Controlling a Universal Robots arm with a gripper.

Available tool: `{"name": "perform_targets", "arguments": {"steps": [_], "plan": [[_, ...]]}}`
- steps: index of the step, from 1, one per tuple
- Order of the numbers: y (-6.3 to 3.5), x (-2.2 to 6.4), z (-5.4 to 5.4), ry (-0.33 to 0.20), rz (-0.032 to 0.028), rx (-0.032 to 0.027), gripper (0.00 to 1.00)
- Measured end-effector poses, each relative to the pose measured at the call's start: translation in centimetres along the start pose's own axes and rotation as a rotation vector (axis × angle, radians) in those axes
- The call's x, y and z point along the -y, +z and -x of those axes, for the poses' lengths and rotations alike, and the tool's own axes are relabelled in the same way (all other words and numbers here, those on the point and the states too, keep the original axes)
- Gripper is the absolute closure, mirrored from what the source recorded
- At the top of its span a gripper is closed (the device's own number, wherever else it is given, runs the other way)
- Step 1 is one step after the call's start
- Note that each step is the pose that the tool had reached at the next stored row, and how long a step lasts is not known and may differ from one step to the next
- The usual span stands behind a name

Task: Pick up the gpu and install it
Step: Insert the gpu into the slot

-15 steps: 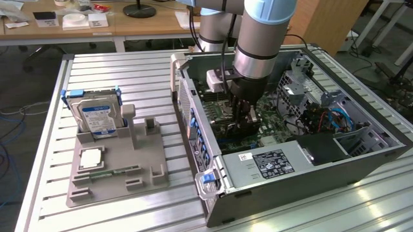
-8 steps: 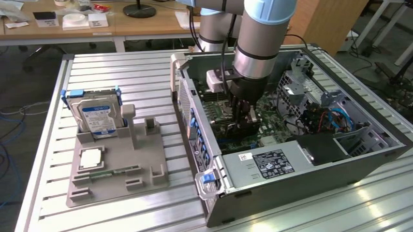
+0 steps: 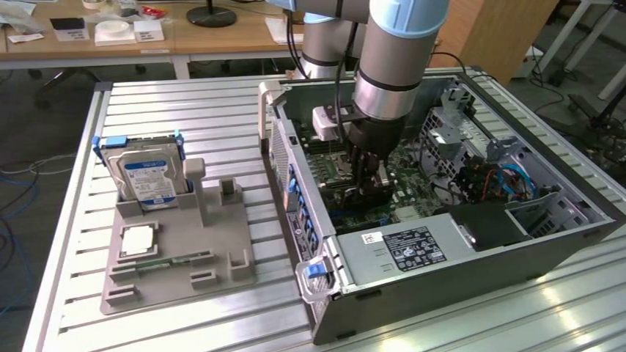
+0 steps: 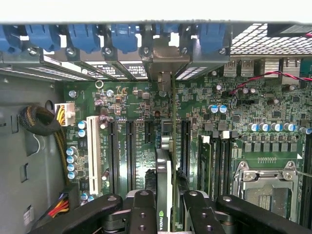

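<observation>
The gpu point(image 4: 165, 170) stands on edge inside the open computer case point(image 3: 470, 257), seen from above as a thin black and green card over the green motherboard point(image 4: 131, 105). Its silver end bracket point(image 4: 165, 63) lies against the case's rear slot wall, under the blue clips. My gripper point(image 4: 165, 214) is shut on the gpu, with black fingers point(image 4: 144, 209) on either side of the card. In the exterior view the gripper point(image 3: 367, 183) reaches straight down into the case, low over the board. I cannot tell whether the card's edge is seated in a slot.
Black expansion slots and a white slot point(image 4: 93, 151) flank the card, with the CPU socket point(image 4: 265, 183) beside them. A power supply point(image 3: 411, 249) and blue cables point(image 3: 509, 180) crowd the case. Outside it, a grey fixture point(image 3: 176, 249) holds a hard drive point(image 3: 146, 176).
</observation>
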State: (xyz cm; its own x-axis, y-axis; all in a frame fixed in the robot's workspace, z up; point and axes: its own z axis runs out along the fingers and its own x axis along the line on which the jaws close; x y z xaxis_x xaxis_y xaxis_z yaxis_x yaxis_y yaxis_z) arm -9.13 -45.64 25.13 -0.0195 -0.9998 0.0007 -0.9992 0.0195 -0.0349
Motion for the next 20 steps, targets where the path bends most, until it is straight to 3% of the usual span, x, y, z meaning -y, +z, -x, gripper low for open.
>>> {"name": "perform_targets", "arguments": {"steps": [20], "plan": [[0.25, -0.08, 0.0, 0.0, -0.0001, 0.0, 0.74]]}}
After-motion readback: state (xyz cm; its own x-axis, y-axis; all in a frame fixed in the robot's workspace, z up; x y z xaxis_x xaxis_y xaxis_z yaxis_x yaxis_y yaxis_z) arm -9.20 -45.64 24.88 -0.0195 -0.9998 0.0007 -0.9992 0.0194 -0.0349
